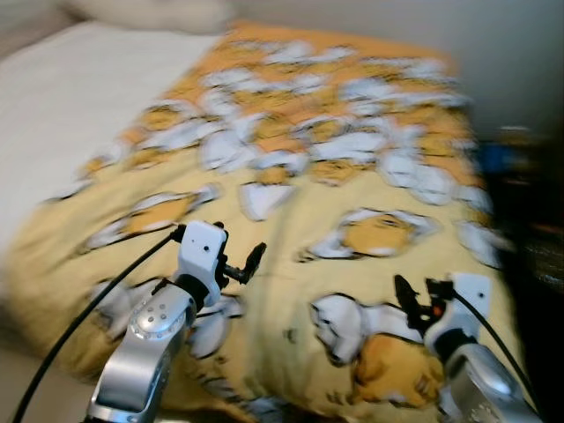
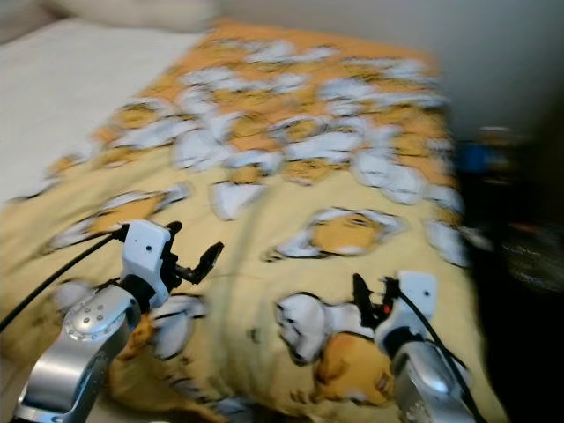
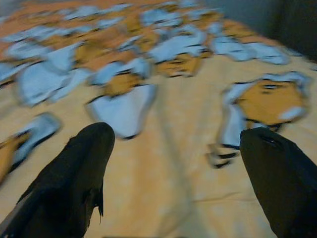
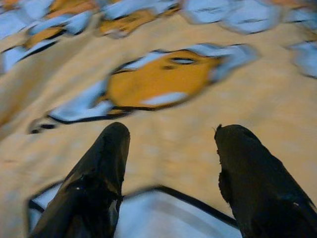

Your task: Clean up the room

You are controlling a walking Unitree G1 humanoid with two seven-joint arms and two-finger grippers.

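A yellow blanket (image 1: 300, 176) printed with white and orange cartoon figures covers the bed in front of me. My left gripper (image 1: 248, 263) hovers low over its near left part. In the left wrist view the two black fingers (image 3: 84, 168) stand wide apart with only blanket between them. My right gripper (image 1: 407, 300) hangs over the near right part of the blanket, above an orange figure. Its fingers (image 4: 247, 163) are also spread, holding nothing. The picture is blurred by motion.
A bare white sheet (image 1: 79, 97) lies to the left of the blanket, with a pale pillow (image 1: 150, 13) at the head. Right of the bed is a dark gap holding a blurred blue object (image 1: 493, 159). A wall stands behind.
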